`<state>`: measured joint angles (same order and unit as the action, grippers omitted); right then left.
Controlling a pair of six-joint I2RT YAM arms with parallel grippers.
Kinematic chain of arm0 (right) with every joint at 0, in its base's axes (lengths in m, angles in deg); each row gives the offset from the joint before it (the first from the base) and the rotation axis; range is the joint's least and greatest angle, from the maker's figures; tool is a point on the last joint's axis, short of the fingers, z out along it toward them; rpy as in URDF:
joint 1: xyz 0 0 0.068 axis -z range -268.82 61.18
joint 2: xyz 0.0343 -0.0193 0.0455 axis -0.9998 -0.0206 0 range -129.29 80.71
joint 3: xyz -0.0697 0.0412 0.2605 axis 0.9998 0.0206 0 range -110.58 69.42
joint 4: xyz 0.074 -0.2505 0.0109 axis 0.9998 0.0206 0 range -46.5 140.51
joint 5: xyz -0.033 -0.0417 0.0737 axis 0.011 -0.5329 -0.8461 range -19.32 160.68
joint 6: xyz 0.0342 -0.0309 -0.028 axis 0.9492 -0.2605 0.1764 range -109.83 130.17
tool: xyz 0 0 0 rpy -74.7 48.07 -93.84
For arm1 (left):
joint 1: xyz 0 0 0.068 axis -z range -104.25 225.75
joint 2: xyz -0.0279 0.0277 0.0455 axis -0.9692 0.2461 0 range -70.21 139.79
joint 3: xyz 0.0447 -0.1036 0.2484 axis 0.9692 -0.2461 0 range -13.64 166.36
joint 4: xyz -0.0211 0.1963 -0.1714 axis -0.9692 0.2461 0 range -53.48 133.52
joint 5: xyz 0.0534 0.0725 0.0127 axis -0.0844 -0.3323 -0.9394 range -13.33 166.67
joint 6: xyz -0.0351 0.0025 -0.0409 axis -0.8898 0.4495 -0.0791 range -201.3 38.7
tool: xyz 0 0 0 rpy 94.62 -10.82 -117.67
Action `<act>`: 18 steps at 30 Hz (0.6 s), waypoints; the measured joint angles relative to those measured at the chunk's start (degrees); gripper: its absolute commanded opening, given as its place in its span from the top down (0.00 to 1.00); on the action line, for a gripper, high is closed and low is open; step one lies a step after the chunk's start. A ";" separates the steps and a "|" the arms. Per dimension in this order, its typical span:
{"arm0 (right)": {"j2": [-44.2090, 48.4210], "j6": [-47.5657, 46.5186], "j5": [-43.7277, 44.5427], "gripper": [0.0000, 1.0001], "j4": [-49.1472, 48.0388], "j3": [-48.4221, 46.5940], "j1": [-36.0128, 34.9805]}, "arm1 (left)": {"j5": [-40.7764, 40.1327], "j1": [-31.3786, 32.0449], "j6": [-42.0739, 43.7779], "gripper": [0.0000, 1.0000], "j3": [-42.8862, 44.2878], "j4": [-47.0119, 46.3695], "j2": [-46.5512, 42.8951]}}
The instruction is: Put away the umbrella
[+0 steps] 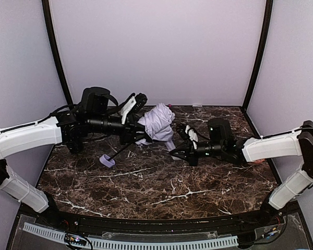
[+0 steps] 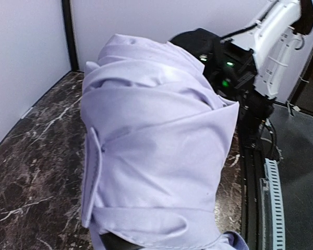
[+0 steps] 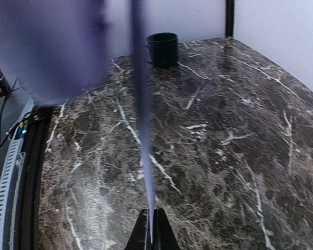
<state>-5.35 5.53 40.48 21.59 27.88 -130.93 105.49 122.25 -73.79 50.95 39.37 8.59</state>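
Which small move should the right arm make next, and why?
Probably carry the strap around the bundled umbrella. The right gripper is shut on the strap, which is stretched tight, while the left gripper holds the umbrella folded together.

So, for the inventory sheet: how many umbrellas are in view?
1. The umbrella is toward the back middle, its bundle held by the left gripper, a strip pinched in the right gripper. Another could be hidden behind them.

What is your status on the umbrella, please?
Left tool gripping umbrella. Right tool shut on its strap. Handle above table. Dark cup well clear.
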 measured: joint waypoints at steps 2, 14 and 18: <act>0.35 -0.96 -2.08 1.00 1.05 -0.31 -2.67 | -4.33 -0.79 -0.48 1.00 0.66 0.15 0.48; 5.01 0.83 -7.04 1.00 4.35 -5.97 -8.41 | -19.67 0.83 8.15 1.00 6.36 7.30 12.33; 5.03 7.17 -6.99 1.00 3.30 -6.10 -7.10 | -21.97 3.15 13.49 1.00 5.22 5.75 13.94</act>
<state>-0.32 12.70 33.49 24.89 21.78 -138.03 83.52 125.40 -60.31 56.18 45.12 22.54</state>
